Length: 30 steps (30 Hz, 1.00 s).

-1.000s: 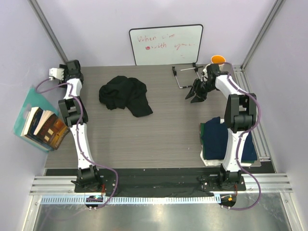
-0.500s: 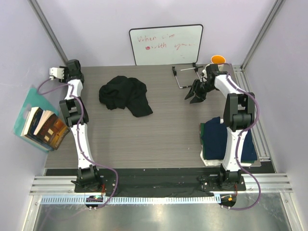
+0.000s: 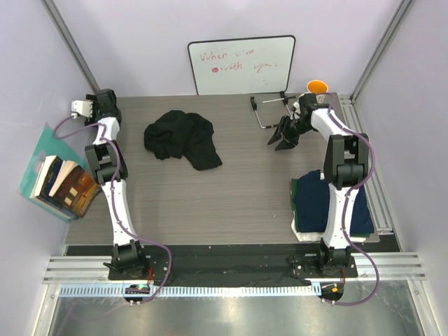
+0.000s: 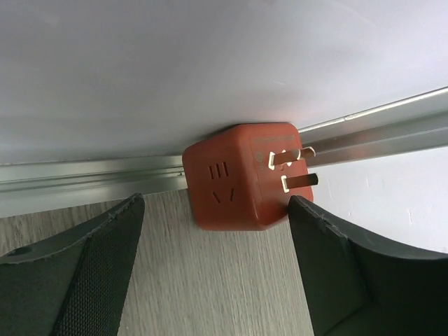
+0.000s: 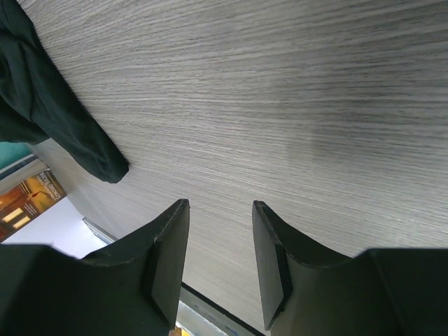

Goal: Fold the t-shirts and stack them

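Black t-shirt [image 3: 180, 138] in a heap, between both jaws, well apart

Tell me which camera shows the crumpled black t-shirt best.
The top external view: the whole black t-shirt lies crumpled on the table, seen from above, nothing covering it. The right wrist view catches only one dark edge of the black t-shirt at its upper left. The left wrist view shows none of it.

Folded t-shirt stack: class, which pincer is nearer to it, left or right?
Right. The right pincer is just beyond the folded t-shirt stack; the left pincer is across the table in the far left corner.
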Motion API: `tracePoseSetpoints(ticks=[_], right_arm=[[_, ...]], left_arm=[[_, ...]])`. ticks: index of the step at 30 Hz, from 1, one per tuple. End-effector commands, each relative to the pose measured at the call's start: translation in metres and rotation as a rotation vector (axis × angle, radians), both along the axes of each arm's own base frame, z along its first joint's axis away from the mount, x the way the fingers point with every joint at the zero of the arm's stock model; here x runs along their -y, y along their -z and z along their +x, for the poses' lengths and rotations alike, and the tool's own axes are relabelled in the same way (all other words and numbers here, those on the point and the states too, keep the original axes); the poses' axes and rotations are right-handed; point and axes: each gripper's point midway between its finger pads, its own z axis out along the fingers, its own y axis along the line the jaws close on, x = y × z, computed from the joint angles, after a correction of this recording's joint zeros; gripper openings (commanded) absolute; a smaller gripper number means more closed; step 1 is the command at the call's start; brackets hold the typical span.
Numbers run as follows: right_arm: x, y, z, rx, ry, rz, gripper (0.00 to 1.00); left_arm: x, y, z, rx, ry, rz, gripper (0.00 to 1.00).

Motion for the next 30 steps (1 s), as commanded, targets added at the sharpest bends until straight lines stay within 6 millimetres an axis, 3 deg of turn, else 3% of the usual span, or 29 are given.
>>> tracePoseSetpoints(ticks=[1, 9, 15, 21, 24, 28, 30], right_arm=[[-0.006, -0.019, 0.004, 0.026, -0.008, 0.030, 0.47], [-0.007, -0.014, -0.004, -0.013, -0.021, 0.023, 0.46], [-0.008, -0.014, -0.008, -0.030, -0.022, 0.020, 0.45], [-0.012, -0.017, -0.002, -0.026, -0.015, 0.038, 0.45], [-0.015, -0.017, 0.000, -0.025, -0.016, 0.042, 0.44], [-0.018, -0.016, 0.001, -0.024, -0.019, 0.051, 0.44], [-0.020, -0.016, 0.001, -0.023, -0.021, 0.056, 0.44]], left_arm=[[-0.012, 0.001, -0.008, -0.027, -0.038, 0.012, 0.84], [-0.013, 0.011, 0.006, 0.033, -0.029, 0.013, 0.82], [-0.008, 0.029, 0.015, 0.060, 0.006, -0.030, 0.81], [-0.009, 0.022, 0.019, 0.076, 0.037, -0.046, 0.80], [-0.010, 0.018, 0.019, 0.081, 0.051, -0.056, 0.72], [-0.011, 0.009, 0.020, 0.093, 0.053, -0.052, 0.49], [-0.009, 0.004, 0.022, 0.102, 0.065, -0.050, 0.43]])
